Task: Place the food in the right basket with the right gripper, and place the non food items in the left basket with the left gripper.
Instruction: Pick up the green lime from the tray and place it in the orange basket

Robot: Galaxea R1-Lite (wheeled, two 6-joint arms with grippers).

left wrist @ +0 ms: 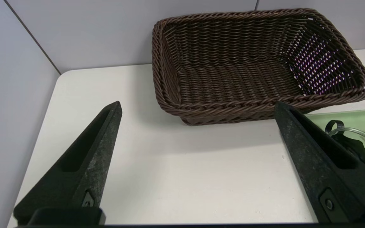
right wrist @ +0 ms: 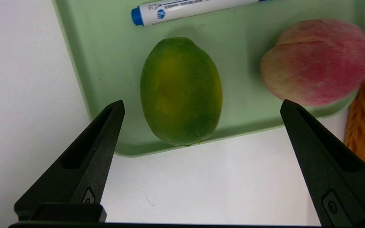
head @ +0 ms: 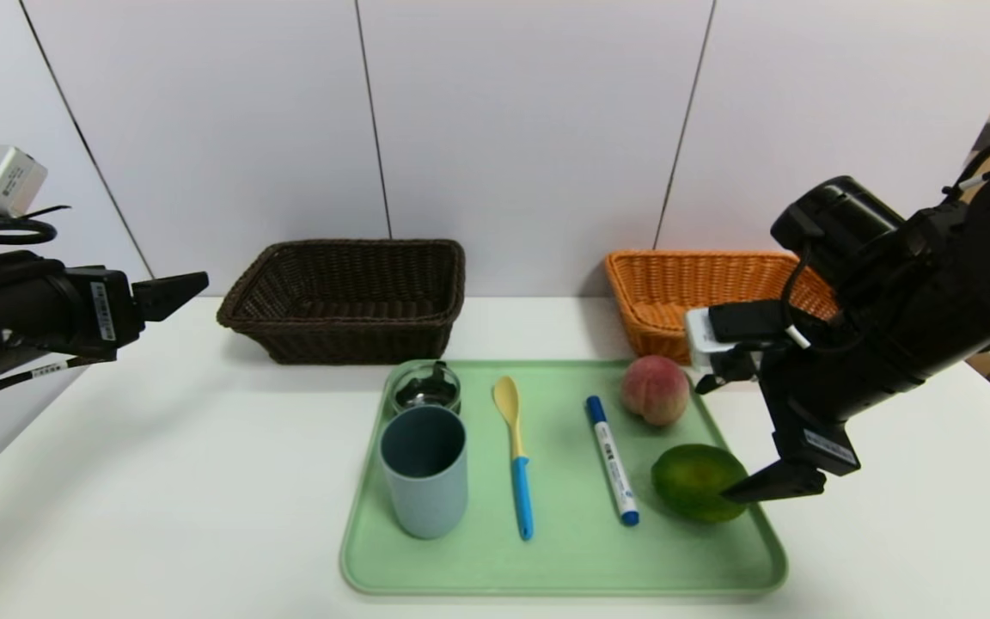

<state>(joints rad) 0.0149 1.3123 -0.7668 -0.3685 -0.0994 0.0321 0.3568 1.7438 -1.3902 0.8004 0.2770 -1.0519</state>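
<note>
On the green tray [head: 564, 563] lie the food, a pink peach [head: 655, 389] and a green fruit [head: 699, 482], and the non food items: blue-grey cup [head: 424, 471], glass jar [head: 426, 389], yellow-and-blue spoon [head: 514, 447] and marker [head: 612, 458]. My right gripper [right wrist: 201, 105] hangs open just off the tray's right edge, pointed at the green fruit with nothing between its fingers. The peach [right wrist: 315, 61] lies beside it. Raised at the far left, my left gripper [left wrist: 198, 106] is open and empty, facing the dark brown left basket [left wrist: 252, 63]. The orange right basket [head: 675, 288] stands behind the right arm.
Both baskets stand against the white back wall, the brown one [head: 347, 297] behind the tray's left end. White tabletop [head: 160, 481] stretches left of the tray. The table's left edge runs under the left arm.
</note>
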